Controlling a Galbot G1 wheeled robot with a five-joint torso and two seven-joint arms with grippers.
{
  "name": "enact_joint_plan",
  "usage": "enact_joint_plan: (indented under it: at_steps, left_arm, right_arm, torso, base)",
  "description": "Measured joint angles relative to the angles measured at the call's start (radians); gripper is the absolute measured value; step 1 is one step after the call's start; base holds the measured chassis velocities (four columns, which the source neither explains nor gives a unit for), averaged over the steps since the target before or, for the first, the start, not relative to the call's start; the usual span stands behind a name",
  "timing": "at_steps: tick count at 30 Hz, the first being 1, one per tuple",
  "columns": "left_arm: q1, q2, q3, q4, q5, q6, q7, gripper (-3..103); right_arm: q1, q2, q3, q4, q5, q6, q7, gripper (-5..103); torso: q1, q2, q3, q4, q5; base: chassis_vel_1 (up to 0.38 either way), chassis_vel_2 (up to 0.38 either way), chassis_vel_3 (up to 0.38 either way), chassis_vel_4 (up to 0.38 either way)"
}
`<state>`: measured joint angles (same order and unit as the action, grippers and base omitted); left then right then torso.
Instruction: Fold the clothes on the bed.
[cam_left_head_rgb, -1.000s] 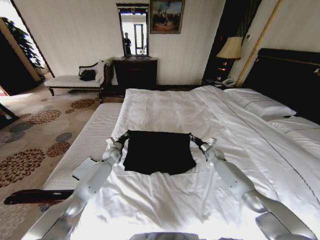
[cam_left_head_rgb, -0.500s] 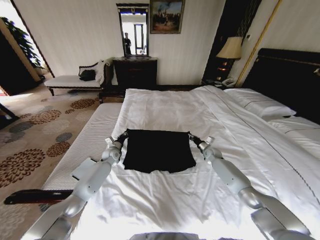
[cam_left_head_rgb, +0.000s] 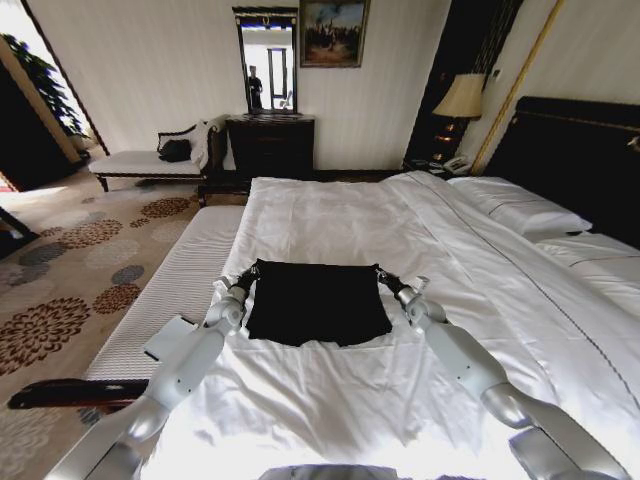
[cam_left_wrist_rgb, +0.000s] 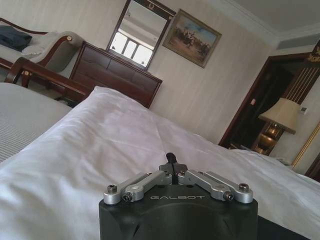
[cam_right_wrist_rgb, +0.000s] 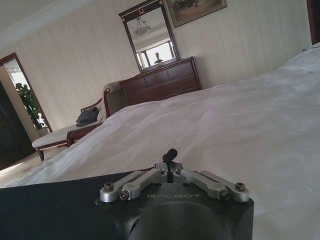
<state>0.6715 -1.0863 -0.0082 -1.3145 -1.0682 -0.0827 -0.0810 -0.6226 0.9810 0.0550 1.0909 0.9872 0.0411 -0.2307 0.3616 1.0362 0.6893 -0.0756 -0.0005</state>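
Daylight pours in from the robot's left, and the white duvet glares hard, nearly washed out across the near folds. The black T-shirt reads as a flat dark patch, no detail inside it. The lamp glows warm in a dim corner beside the dark headboard. Head view bows at its edges, walls leaning inward. In both wrist views the near housing sits in shadow, and the mirror shines bright with window light.

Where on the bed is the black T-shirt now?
In the head view, the black T-shirt lies on the white duvet, between the left gripper and right gripper.
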Motion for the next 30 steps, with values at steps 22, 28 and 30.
enact_joint_plan:
  at_steps: [22, 28, 30]
  left_arm:
    - [0.225, 0.033, -0.076, -0.129, 0.053, -0.105, 0.09, 0]
    - [0.265, 0.037, -0.096, -0.149, 0.058, -0.12, 0.094, 0]
    - [0.276, 0.039, -0.103, -0.161, 0.058, -0.121, 0.094, 0]
  right_arm:
    - [-0.267, 0.006, 0.163, 0.169, -0.2, 0.116, -0.044, 0]
    - [-0.329, 0.008, 0.203, 0.21, -0.236, 0.137, -0.056, 0]
    - [-0.341, 0.008, 0.212, 0.226, -0.236, 0.137, -0.056, 0]
  torso:
    - [0.0, 0.0, 0.0, -0.0004, 0.0]
    - [0.0, 0.0, 0.0, 0.0, -0.0001]
    - [0.0, 0.0, 0.0, 0.0001, -0.0002]
  base:
    - [0.0, 0.0, 0.0, 0.0]
    - [0.0, 0.0, 0.0, 0.0]
    - [0.0, 0.0, 0.0, 0.0]
